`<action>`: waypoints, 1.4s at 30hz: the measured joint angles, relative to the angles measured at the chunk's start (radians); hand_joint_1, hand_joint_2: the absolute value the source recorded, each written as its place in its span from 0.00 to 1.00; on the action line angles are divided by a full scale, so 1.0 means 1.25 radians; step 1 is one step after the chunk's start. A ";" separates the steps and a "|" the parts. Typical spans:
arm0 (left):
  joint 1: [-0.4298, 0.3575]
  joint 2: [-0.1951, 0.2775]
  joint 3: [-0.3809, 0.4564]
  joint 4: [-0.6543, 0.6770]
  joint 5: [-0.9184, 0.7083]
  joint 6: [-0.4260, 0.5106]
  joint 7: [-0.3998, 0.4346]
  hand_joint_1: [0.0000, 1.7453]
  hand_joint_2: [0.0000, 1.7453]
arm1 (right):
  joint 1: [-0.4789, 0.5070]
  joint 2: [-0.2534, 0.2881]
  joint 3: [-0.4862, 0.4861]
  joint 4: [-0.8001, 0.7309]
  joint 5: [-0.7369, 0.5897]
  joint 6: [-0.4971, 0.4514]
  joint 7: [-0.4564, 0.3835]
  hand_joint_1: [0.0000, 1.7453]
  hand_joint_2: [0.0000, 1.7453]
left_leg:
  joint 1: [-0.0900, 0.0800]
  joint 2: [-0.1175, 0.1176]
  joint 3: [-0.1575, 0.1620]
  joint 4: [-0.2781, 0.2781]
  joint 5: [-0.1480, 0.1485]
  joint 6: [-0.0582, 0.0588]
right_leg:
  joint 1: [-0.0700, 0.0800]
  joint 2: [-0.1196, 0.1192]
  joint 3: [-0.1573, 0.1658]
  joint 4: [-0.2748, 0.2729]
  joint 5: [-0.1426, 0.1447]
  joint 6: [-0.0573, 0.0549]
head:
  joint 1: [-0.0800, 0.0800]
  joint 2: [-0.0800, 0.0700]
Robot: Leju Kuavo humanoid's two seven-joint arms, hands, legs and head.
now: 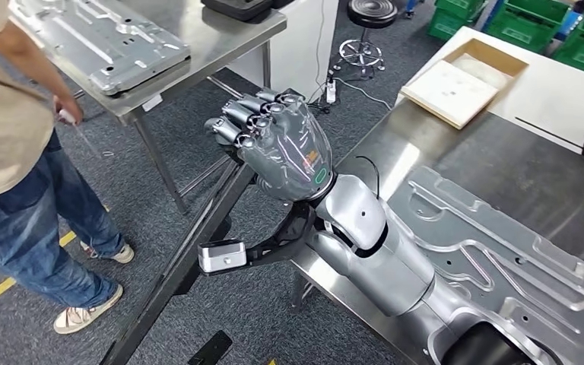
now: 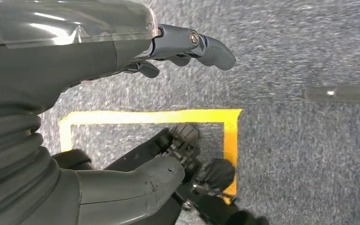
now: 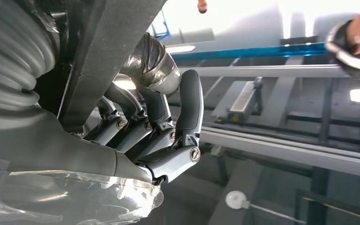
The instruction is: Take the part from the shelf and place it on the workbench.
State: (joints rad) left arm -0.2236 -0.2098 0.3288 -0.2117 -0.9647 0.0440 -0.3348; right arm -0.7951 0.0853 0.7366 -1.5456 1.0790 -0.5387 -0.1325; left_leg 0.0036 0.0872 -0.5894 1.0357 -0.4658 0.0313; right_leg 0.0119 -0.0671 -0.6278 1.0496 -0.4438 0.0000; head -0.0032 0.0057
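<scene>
A large silver stamped metal part (image 1: 502,258) lies flat on the steel workbench (image 1: 395,163) at the right. My right arm reaches over it, and my right hand (image 1: 281,141) hangs past the bench's left edge, above the floor. Its fingers (image 3: 168,136) are curled in and a long black bar shows in them from the head view. In the right wrist view the dark bar (image 3: 103,56) crosses in front of the curled fingers. My left hand (image 2: 122,51) hangs over the carpet, fingers stretched out and apart from the thumb (image 2: 136,187), holding nothing.
A second, similar metal part (image 1: 99,38) lies on a steel table (image 1: 228,34) at the back left. A person (image 1: 15,152) in jeans stands at the left. The black slanted bar is held in my right hand. Behind are a stool (image 1: 369,15), green crates (image 1: 532,23) and a shallow box (image 1: 464,80).
</scene>
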 joint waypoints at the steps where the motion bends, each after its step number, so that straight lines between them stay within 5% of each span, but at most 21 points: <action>1: 0.000 0.000 0.000 0.000 -0.001 0.002 -0.004 0.00 1.00 | 0.000 0.000 0.000 0.000 -0.001 0.000 0.000 1.00 1.00 | -0.001 0.008 0.000 -0.001 0.000 -0.003 | 0.004 -0.002 0.002 -0.009 -0.001 -0.004 | 0.000 0.000; 3: 0.000 0.000 0.000 0.000 -0.002 0.003 -0.010 0.00 1.00 | 0.000 -0.001 0.000 0.001 -0.001 -0.001 -0.001 1.00 1.00 | -0.002 0.017 0.002 -0.001 -0.003 -0.011 | 0.001 0.016 0.001 -0.015 0.005 -0.008 | 0.000 0.000; 5: 0.000 0.000 0.000 0.000 -0.001 0.001 -0.015 0.00 1.00 | 0.000 -0.002 -0.002 0.002 -0.002 -0.003 -0.001 1.00 1.00 | 0.000 -0.009 -0.006 0.025 -0.025 -0.018 | -0.007 0.033 0.005 -0.025 0.012 -0.015 | 0.000 0.000; 8: 0.004 0.003 0.000 0.000 0.001 0.001 -0.019 0.00 1.00 | 0.003 -0.003 -0.003 0.006 -0.002 -0.006 -0.002 1.00 1.00 | 0.004 -0.058 -0.066 0.163 -0.095 -0.025 | -0.012 0.060 0.005 -0.028 0.016 -0.019 | -0.001 0.000; 10: 0.008 0.005 0.000 0.000 0.001 0.001 -0.020 0.00 1.00 | 0.008 -0.005 -0.003 0.010 -0.003 -0.007 -0.002 1.00 1.00 | 0.007 -0.063 -0.091 0.214 -0.100 -0.030 | -0.013 0.083 0.003 -0.023 0.016 -0.019 | -0.001 0.000; 12: 0.009 0.006 0.000 0.000 0.002 0.001 -0.021 0.00 1.00 | 0.011 -0.007 -0.004 0.013 -0.003 -0.009 -0.002 1.00 1.00 | 0.013 -0.071 -0.062 0.147 -0.049 -0.033 | -0.016 0.106 0.000 -0.013 0.014 -0.016 | -0.001 0.000; 14: 0.008 0.006 0.000 0.000 0.002 0.001 -0.023 0.00 1.00 | 0.011 -0.007 -0.005 0.014 -0.003 -0.011 -0.002 1.00 1.00 | 0.020 -0.103 -0.019 0.054 -0.012 -0.035 | -0.018 0.128 -0.007 -0.001 0.010 -0.008 | 0.000 0.000; 16: 0.008 0.007 0.001 0.000 0.004 0.001 -0.025 0.00 1.00 | 0.011 -0.008 -0.007 0.014 -0.003 -0.013 -0.003 1.00 1.00 | 0.021 -0.125 -0.005 0.021 -0.012 -0.033 | -0.020 0.145 -0.018 0.006 0.011 0.002 | 0.000 0.000; 18: 0.007 0.006 0.002 0.000 0.010 0.001 -0.027 0.00 1.00 | 0.014 -0.010 -0.012 0.015 -0.003 -0.015 -0.003 1.00 1.00 | 0.019 -0.113 -0.005 0.016 -0.007 -0.023 | -0.022 0.157 -0.025 0.004 0.016 0.012 | -0.001 0.000; 20: 0.005 0.005 0.005 0.000 0.014 0.002 -0.027 0.00 1.00 | 0.018 -0.015 -0.021 0.015 -0.003 -0.018 -0.003 1.00 1.00 | 0.020 -0.095 -0.003 0.009 -0.001 -0.010 | -0.020 0.129 -0.036 0.024 0.002 0.020 | 0.002 0.000; 22: 0.005 0.005 0.008 0.000 0.017 0.002 -0.027 0.00 1.00 | 0.019 -0.018 -0.029 0.015 -0.003 -0.022 -0.003 1.00 1.00 | 0.019 -0.075 -0.003 0.004 0.002 -0.003 | -0.019 0.080 -0.073 0.102 -0.041 0.026 | 0.005 0.000; 25: 0.009 0.006 0.011 0.000 0.018 0.002 -0.027 0.00 1.00 | 0.026 -0.022 -0.034 0.015 -0.003 -0.024 -0.003 1.00 1.00 | 0.016 -0.043 -0.003 0.004 0.000 0.000 | -0.021 0.057 -0.125 0.210 -0.078 0.029 | 0.005 0.000; 27: 0.008 0.006 0.012 0.000 0.019 0.002 -0.027 0.00 1.00 | 0.029 -0.025 -0.035 0.015 -0.003 -0.024 -0.004 1.00 1.00 | 0.014 -0.024 -0.001 0.004 -0.002 -0.001 | -0.019 0.048 -0.093 0.154 -0.039 0.025 | 0.005 0.000; 29: 0.007 0.006 0.012 0.000 0.019 0.002 -0.027 0.00 1.00 | 0.028 -0.026 -0.037 0.015 -0.003 -0.025 -0.004 1.00 1.00 | 0.011 -0.008 0.003 0.004 -0.006 -0.005 | -0.010 0.015 -0.036 0.046 0.001 0.014 | 0.005 0.000; 31: 0.007 0.006 0.013 0.000 0.019 0.002 -0.027 0.00 1.00 | 0.028 -0.026 -0.039 0.015 -0.004 -0.025 -0.004 1.00 1.00 | 0.008 0.006 0.006 0.003 -0.010 -0.011 | 0.000 -0.005 -0.013 -0.004 0.009 0.005 | 0.005 0.000; 34: 0.006 0.006 0.015 0.000 0.019 0.002 -0.027 0.00 1.00 | 0.028 -0.028 -0.040 0.015 -0.004 -0.026 -0.005 1.00 1.00 | 0.006 0.019 0.013 0.003 -0.018 -0.023 | -0.002 0.023 -0.010 -0.012 0.013 -0.005 | 0.005 0.000; 36: 0.005 0.006 0.016 0.000 0.019 0.002 -0.027 0.00 1.00 | 0.027 -0.028 -0.040 0.015 -0.004 -0.027 -0.005 1.00 1.00 | 0.009 -0.014 -0.001 0.043 -0.048 -0.028 | -0.008 0.040 -0.004 -0.020 0.018 -0.013 | 0.005 0.000; 39: 0.008 0.007 0.018 0.000 0.019 0.002 -0.027 0.00 1.00 | 0.030 -0.028 -0.040 0.016 -0.004 -0.027 -0.005 1.00 1.00 | 0.011 -0.060 -0.073 0.189 -0.110 -0.031 | -0.010 0.071 -0.003 -0.020 0.019 -0.019 | 0.004 0.000; 40: 0.009 0.008 0.019 0.000 0.019 0.002 -0.027 0.00 1.00 | 0.031 -0.028 -0.039 0.016 -0.004 -0.027 -0.005 1.00 1.00 | 0.011 -0.063 -0.089 0.215 -0.109 -0.032 | -0.010 0.083 -0.003 -0.019 0.019 -0.019 | 0.004 0.000; 42: 0.010 0.009 0.019 0.000 0.019 0.002 -0.027 0.00 1.00 | 0.033 -0.028 -0.039 0.017 -0.004 -0.027 -0.005 1.00 1.00 | 0.012 -0.068 -0.081 0.176 -0.062 -0.032 | -0.011 0.107 -0.003 -0.013 0.016 -0.017 | 0.004 0.000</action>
State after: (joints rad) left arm -0.2117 -0.1989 0.3521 -0.2117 -0.9416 0.0465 -0.3682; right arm -0.7542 0.0507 0.6873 -1.5244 1.0746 -0.5730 -0.1392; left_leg 0.0192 0.0024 -0.6904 1.2554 -0.5437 -0.0085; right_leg -0.0019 0.0666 -0.6314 1.0332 -0.4235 -0.0216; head 0.0023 0.0057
